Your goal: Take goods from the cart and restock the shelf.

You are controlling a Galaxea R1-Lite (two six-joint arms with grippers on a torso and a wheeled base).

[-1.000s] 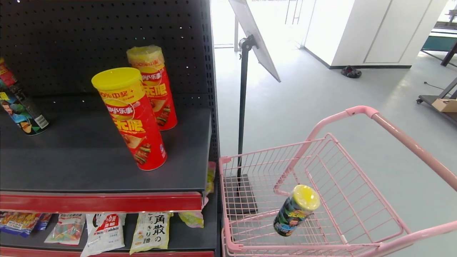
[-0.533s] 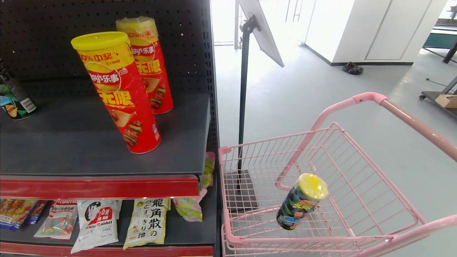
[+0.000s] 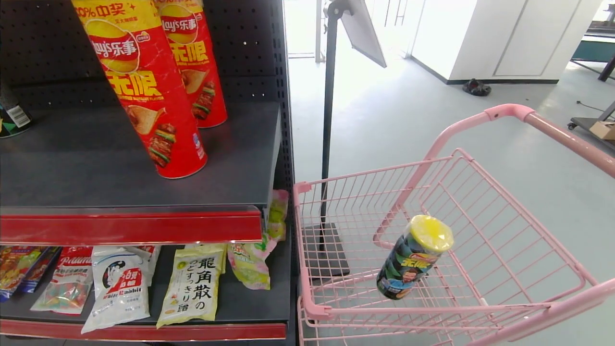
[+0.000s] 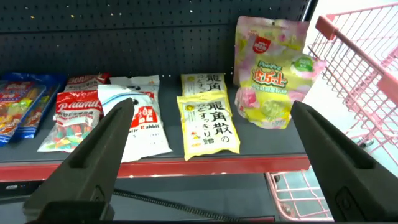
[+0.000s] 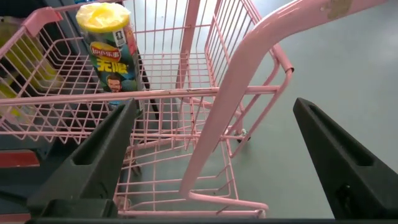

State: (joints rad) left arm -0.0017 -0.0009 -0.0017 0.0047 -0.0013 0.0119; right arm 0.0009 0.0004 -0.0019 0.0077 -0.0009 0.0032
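A dark can with a yellow lid (image 3: 415,256) (image 5: 111,53) stands tilted in the pink wire cart (image 3: 519,226) (image 5: 230,93). Two tall red cans (image 3: 144,91) stand on the dark upper shelf (image 3: 96,187), one behind the other. My left gripper (image 4: 211,155) is open in front of the lower shelf (image 4: 186,167), facing its snack bags. My right gripper (image 5: 217,155) is open outside the cart, on the handle side, with the dark can beyond the wire wall.
Snack bags (image 3: 192,283) (image 4: 208,124) lie on the lower shelf; a pink-green bag (image 4: 273,74) leans at its cart end. Another dark can (image 3: 12,115) stands at the upper shelf's left edge. A sign stand (image 3: 329,120) rises between shelf and cart.
The whole head view has shifted: shelf things slid up in the picture and the cart looks nearer, so the camera moved. Nothing among the goods has changed place.
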